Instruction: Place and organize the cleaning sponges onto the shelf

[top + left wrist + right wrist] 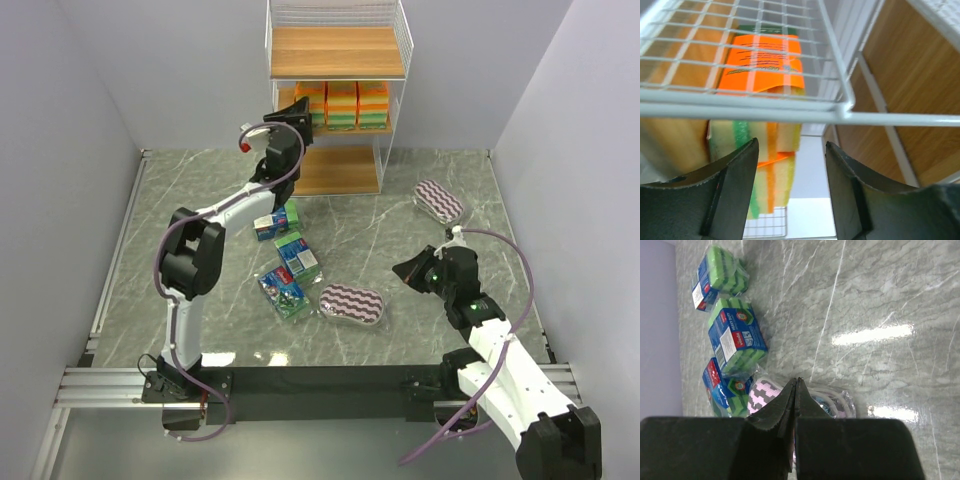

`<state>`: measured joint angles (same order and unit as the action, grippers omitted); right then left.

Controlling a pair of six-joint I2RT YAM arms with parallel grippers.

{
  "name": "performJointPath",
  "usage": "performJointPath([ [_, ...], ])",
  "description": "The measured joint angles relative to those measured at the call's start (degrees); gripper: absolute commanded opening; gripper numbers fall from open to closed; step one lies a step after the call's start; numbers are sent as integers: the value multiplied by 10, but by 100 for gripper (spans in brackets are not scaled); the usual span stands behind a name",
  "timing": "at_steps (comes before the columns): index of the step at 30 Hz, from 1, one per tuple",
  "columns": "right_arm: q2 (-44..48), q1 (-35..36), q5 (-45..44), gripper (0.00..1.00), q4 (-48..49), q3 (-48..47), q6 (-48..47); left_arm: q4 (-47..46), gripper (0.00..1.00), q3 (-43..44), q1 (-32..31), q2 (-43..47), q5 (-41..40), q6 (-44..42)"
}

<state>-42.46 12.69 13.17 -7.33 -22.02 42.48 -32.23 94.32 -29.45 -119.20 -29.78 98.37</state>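
Observation:
The shelf stands at the back, with three orange cleaning sponges in a row on its middle board. My left gripper is at the left end of that row. In the left wrist view it is open, and the nearest orange sponge sits just beyond its left finger, behind the shelf wire. On the table lie three blue-green packs and two striped oval pads. My right gripper is shut and empty, hovering over bare table beside an oval pad.
The top board and bottom board of the shelf carry nothing. Grey walls close in the marble table on three sides. The blue-green packs cluster left of centre, in front of the shelf.

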Motion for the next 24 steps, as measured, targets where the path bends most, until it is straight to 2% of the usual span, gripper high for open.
performJointPath([
  [4, 0, 0, 0, 7, 7, 3, 0, -9, 65, -29, -6, 18, 10, -25],
  [5, -1, 0, 0, 15, 10, 6, 0, -9, 66, -37, -8, 26, 14, -33],
  [7, -6, 0, 1, 23, 13, 10, 0, -15, 66, -62, -14, 50, 28, -50],
  [8, -11, 0, 2, 34, 14, 11, 0, -23, 66, -78, -16, 65, 37, -61],
  [10, -20, 0, 4, 44, 16, 12, -2, -34, 67, -109, -19, 94, 57, -82],
  [11, -22, 0, 5, 53, 17, 13, -2, -40, 68, -123, -21, 108, 68, -95],
  [14, -23, 0, 7, 65, 18, 16, -8, -49, 69, -167, -23, 157, 96, -131],
  [17, -21, 0, 8, 71, 17, 16, -17, -70, 69, -218, -23, 204, 123, -150],
  [24, -16, -1, 39, 74, 13, 19, -43, -78, 67, -352, -22, 303, 220, -216],
])
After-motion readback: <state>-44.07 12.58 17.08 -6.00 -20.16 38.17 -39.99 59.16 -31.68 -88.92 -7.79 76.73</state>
